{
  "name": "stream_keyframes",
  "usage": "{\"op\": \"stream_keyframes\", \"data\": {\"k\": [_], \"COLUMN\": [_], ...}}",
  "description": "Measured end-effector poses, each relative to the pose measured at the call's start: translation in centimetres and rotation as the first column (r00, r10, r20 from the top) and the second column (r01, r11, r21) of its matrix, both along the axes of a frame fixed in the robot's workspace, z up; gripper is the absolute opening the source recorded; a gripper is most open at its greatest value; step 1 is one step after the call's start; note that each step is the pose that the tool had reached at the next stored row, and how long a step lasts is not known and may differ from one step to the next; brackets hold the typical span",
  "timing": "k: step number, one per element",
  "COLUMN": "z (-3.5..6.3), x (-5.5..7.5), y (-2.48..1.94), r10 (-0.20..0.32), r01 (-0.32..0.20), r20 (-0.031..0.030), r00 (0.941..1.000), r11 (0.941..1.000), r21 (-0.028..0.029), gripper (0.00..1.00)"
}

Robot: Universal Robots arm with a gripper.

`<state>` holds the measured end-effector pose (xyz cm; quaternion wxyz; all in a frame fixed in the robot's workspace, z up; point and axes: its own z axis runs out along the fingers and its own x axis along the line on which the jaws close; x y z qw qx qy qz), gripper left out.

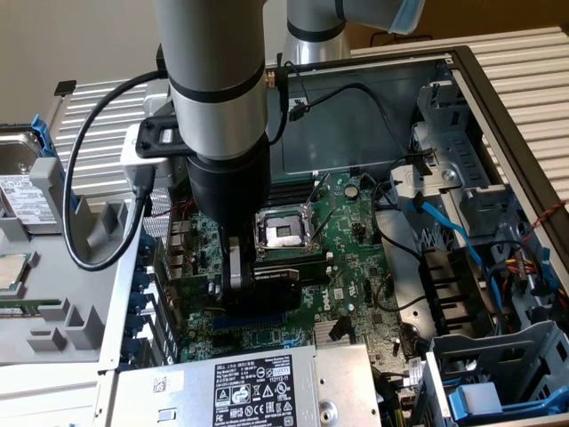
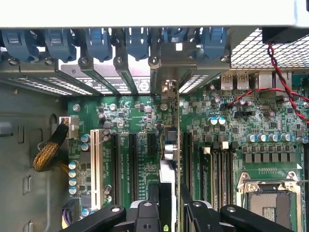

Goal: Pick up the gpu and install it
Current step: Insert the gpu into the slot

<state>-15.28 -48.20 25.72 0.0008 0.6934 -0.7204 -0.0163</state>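
Note:
My gripper point(image 1: 256, 270) reaches down into the open computer case and is shut on the gpu point(image 1: 279, 276). The gpu's glossy black shroud shows just beside the fingers, low over the large green motherboard point(image 1: 351, 258). In the wrist view the gpu point(image 2: 176, 130) stands edge-on between the fingers point(image 2: 153, 200) of my gripper point(image 2: 169, 195). It runs in line with the black expansion slots point(image 2: 131, 159), and its silver bracket point(image 2: 167, 89) is up against the rear slot openings. Whether its edge sits in a slot is hidden.
The CPU socket point(image 1: 283, 233) lies just behind the gripper. The power supply point(image 1: 258, 387) closes the near side, and drive cages with blue cables point(image 1: 453, 236) fill the exterior view's right. Blue slot latches point(image 2: 99, 41) line the rear wall. Red wires point(image 2: 285, 82) hang near the ports.

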Motion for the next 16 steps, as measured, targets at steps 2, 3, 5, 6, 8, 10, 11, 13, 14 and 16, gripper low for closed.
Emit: {"op": "stream_keyframes", "data": {"k": [2,3,5,6,8,10,11,13,14,16], "z": [-0.05,-0.07,-0.08,-0.09,-0.12,-0.12,-0.11,-0.12,-0.12,-0.12], "x": [-0.04,-0.04,-0.04,-0.04,-0.05,-0.05,-0.05,-0.05,-0.05,-0.05], "y": [0.0,0.0,0.0,0.0,0.0,0.0,0.0,0.0,0.0,0.0], "r10": [0.0,0.0,0.0,0.0,0.0,0.0,0.0,0.0,0.0,0.0], "r01": [0.0,0.0,0.0,0.0,0.0,0.0,0.0,0.0,0.0,0.0], "r20": [0.0,0.0,-0.0001,-0.0001,0.0,-0.0001,-0.0001,-0.0001,-0.0001,-0.0001], "r00": [1.0,1.0,1.0,1.0,1.0,1.0,1.0,1.0,1.0,1.0], "r11": [1.0,1.0,1.0,1.0,1.0,1.0,1.0,1.0,1.0,1.0], "r21": [0.0,-0.0001,-0.0002,-0.0002,-0.0004,-0.0005,-0.0005,-0.0005,-0.0007,-0.0007], "gripper": [0.27,0.27,0.27,0.27,0.27,0.27,0.27,0.27,0.27,0.27]}}
